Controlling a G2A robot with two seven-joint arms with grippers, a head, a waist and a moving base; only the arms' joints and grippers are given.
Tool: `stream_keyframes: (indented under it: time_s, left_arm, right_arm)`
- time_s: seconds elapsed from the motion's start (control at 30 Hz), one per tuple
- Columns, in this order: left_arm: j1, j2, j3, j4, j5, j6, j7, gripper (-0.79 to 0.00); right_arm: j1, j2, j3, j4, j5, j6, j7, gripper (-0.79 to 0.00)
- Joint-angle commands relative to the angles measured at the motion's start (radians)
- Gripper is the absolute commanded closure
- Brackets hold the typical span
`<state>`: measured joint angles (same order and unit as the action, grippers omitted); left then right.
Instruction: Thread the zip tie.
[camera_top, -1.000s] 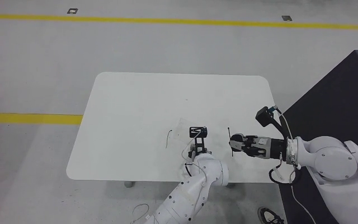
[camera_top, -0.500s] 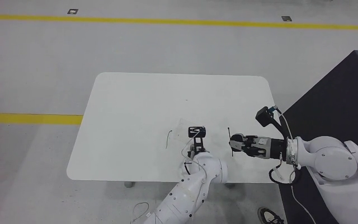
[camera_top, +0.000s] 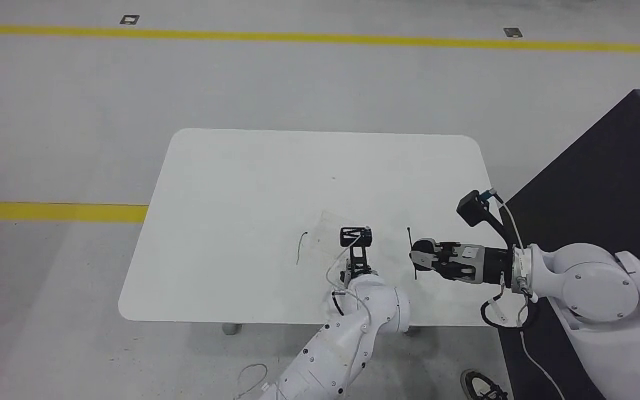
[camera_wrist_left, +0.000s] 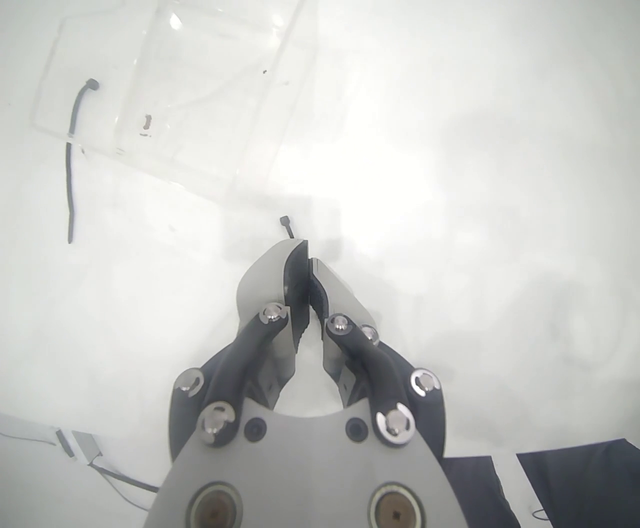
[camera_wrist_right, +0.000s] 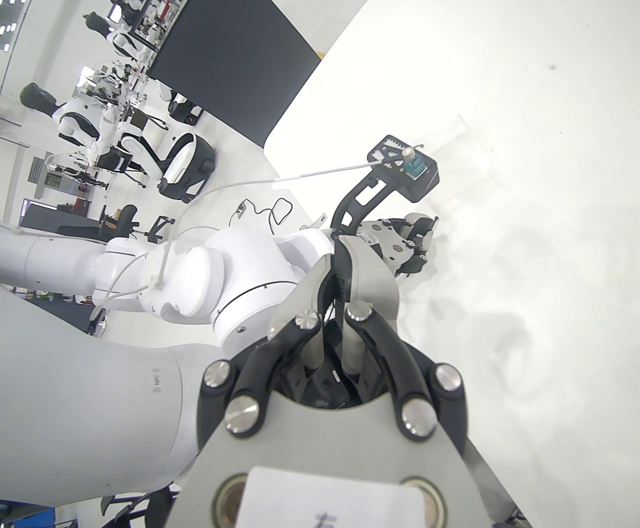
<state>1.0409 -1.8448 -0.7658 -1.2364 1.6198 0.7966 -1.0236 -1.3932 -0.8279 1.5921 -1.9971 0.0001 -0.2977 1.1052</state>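
Zip tie (camera_wrist_left: 286, 221) head pokes from your left fingers (camera_wrist_left: 265, 280), clamped shut on it (right fingers (camera_wrist_right: 370, 280) seemingly pinch a second tie (camera_top: 409, 240)). Threading looks unstarted; next comes fine tip-to-slot alignment.

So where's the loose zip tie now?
In the top view the loose zip tie lies on the white table, head end overlapping the clear sheet, beyond the left gripper from the right gripper.
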Motion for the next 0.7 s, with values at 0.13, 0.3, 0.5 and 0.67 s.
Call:
stream_keyframes:
  time_s: [0.13,0.3,0.5,0.67]
  left_arm:
    - [0.077,0.036,-0.015,-0.257,0.035,-0.034,-0.034,0.0]
    - [0.103,0.041,-0.099,-0.306,-0.009,-0.055,-0.055,0.0]
    - [0.085,0.029,-0.137,-0.263,-0.068,-0.06,-0.06,-0.785]
    - [0.084,0.029,-0.138,-0.261,-0.07,-0.06,-0.06,-0.785]
  right_arm:
    - [0.0,0.0,0.0,0.0,0.0,0.0,0.0,0.0]
    - [0.0,0.0,0.0,0.0,0.0,0.0,0.0,0.0]
    - [0.0,0.0,0.0,0.0,0.0,0.0,0.0,0.0]
    - [0.0,0.0,0.0,0.0,0.0,0.0,0.0,0.0]
